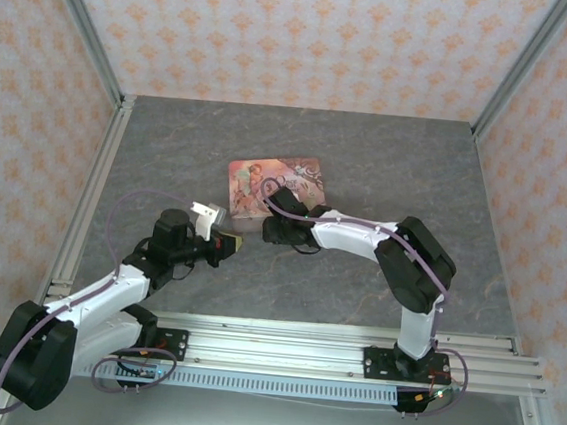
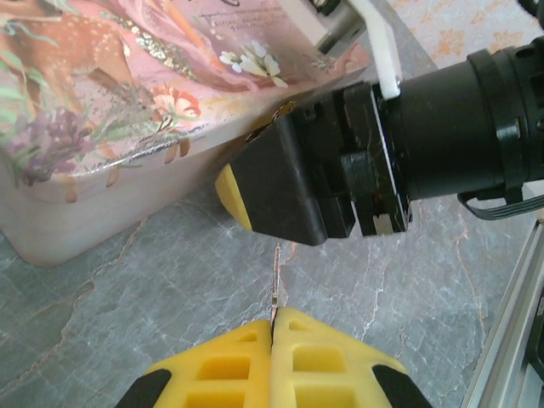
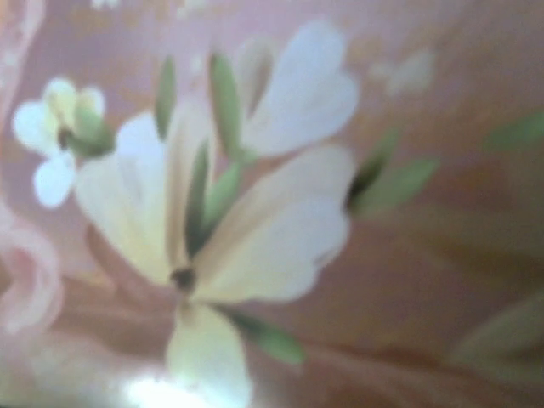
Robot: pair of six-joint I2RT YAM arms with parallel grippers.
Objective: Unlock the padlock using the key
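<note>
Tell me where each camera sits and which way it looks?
Top external: up high behind the arms, looking down at the table; the left arm and right arm show.
Left wrist: low on the left arm, looking along its shut yellow fingers, which pinch the key, toward the right arm's fingers.
Right wrist: pressed close to a blurry flower print.
All three share the pink tin.
</note>
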